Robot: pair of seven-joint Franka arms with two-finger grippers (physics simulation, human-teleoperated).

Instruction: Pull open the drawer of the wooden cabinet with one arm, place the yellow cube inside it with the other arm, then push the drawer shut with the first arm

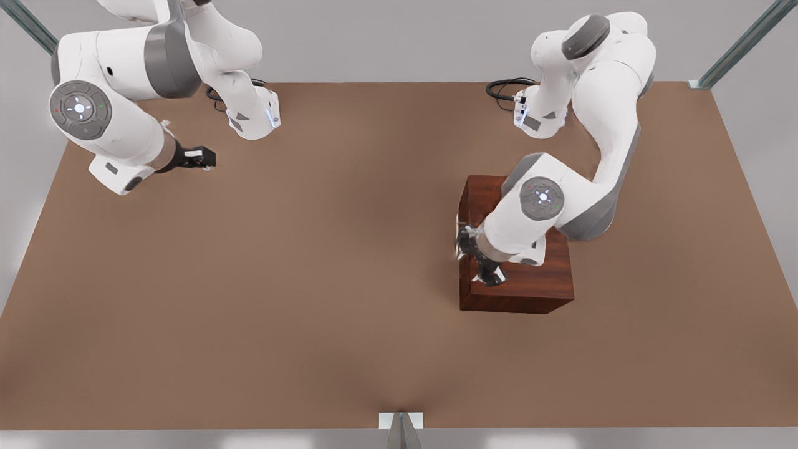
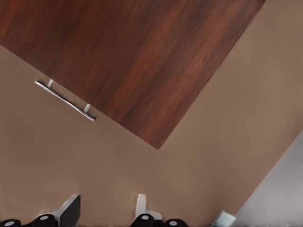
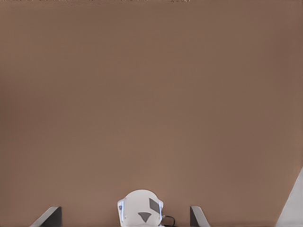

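The dark reddish-brown wooden cabinet stands on the table toward the front view's right, and its plain top is seen from above. The drawer looks shut, with its silver bar handle close against the cabinet's front edge. My left gripper hovers above that handle side, open, with nothing between its fingers. My right gripper waits over bare table at the front view's far left, open and empty. The yellow cube is out of view.
The brown table spreads wide between the two arms. Both arm bases stand at the back edge with cables beside them. One base appears between my right fingers. Metal frame posts rise at the back corners.
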